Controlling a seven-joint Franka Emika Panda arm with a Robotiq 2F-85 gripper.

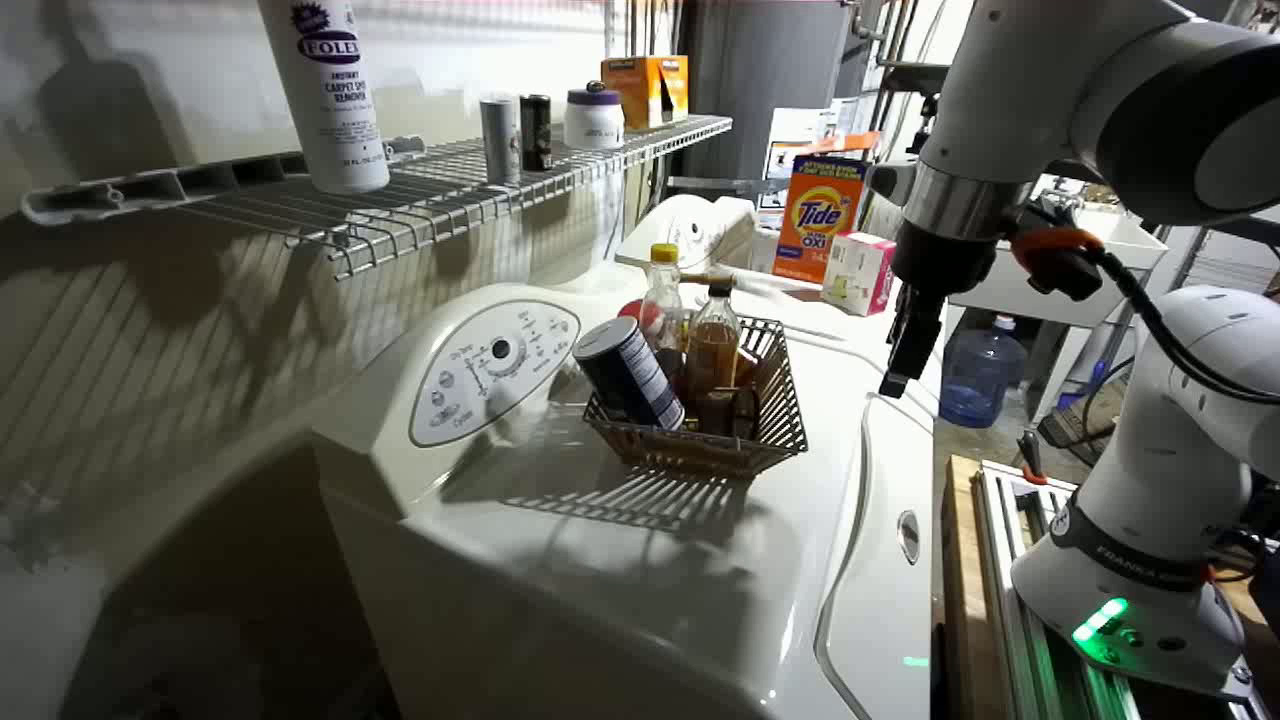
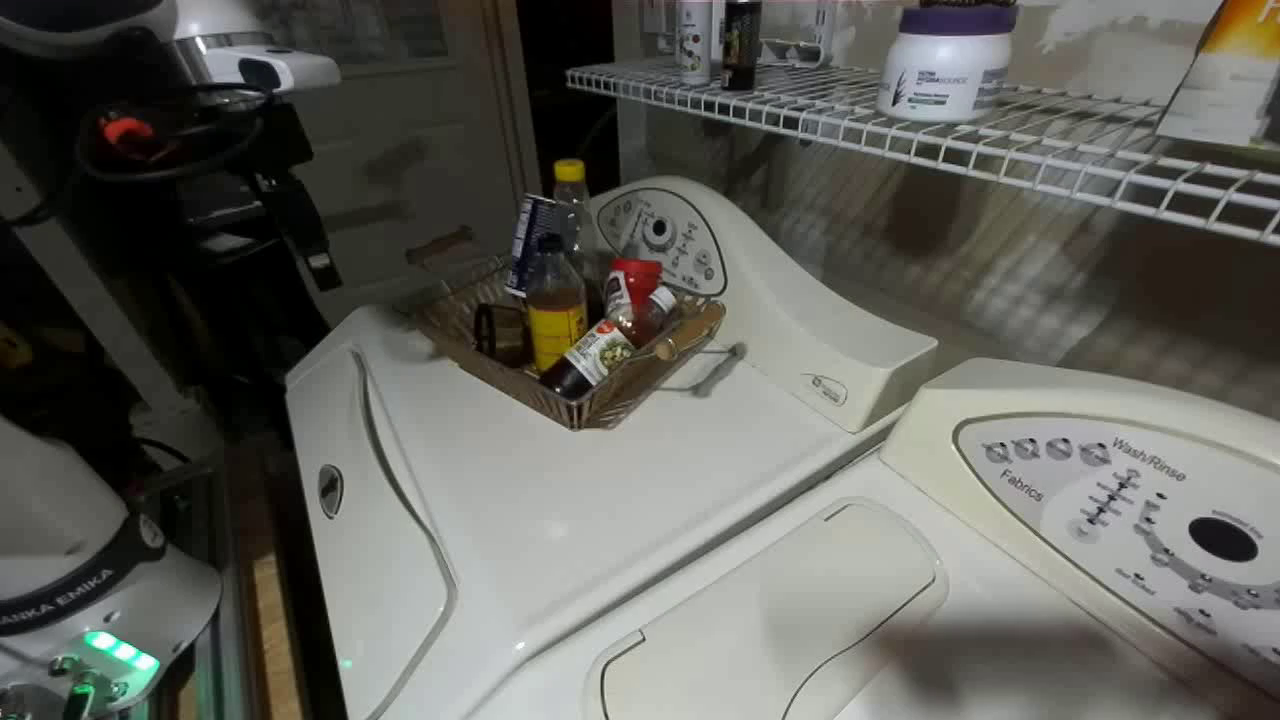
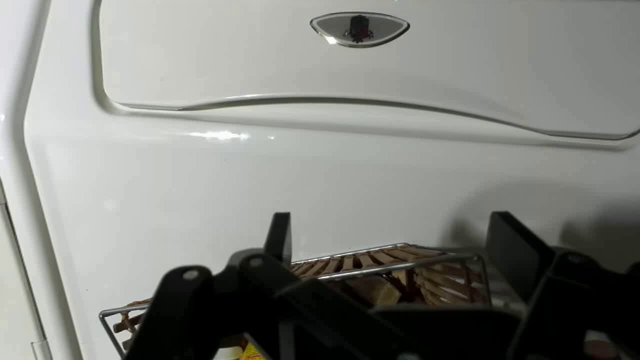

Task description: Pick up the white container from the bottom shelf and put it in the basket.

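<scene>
White container (image 1: 502,142): one; small, pale grey-white, cylindrical. Upright on the bottom shelf (image 1: 425,208), toward the upper left of the frame in an exterior view.

Black can (image 1: 536,133): one; upright, just right of the white container in the same frame.

Bottom shelf: wire rack, white-coated, with thin parallel rods. Also carried there: tall white bottle (image 1: 340,110) with purple label, at left; squat white tub (image 1: 594,122) with purple lid, right of the black can; orange box (image 1: 635,90), farther right.

Basket (image 1: 690,452): one; brown, open weave, flared sides. Set on the white tabletop (image 2: 640,490), lower in the frame than the shelf in both exterior views. Contents: dark blue canister (image 1: 630,375), tilted; clear bottle (image 1: 662,300) with yellow cap and amber bottle (image 1: 712,355) with dark cap, both upright; red-capped container (image 2: 634,280); dark bottle (image 2: 600,355) with white cap, slanted, cap toward the upper right.

Hand (image 3: 390,235): one; black, lower half of the frame in the wrist view. Two fingers (image 3: 517,252), set well apart; between them, farther off, part of the basket rim. Same hand (image 1: 895,385) in an exterior view: right of the basket, apart from it, tips downward.

Arm (image 1: 1010,110): white, upper right of that frame.

Tide box (image 1: 820,215): one; orange, upright, right of upper centre in the same frame.
</scene>
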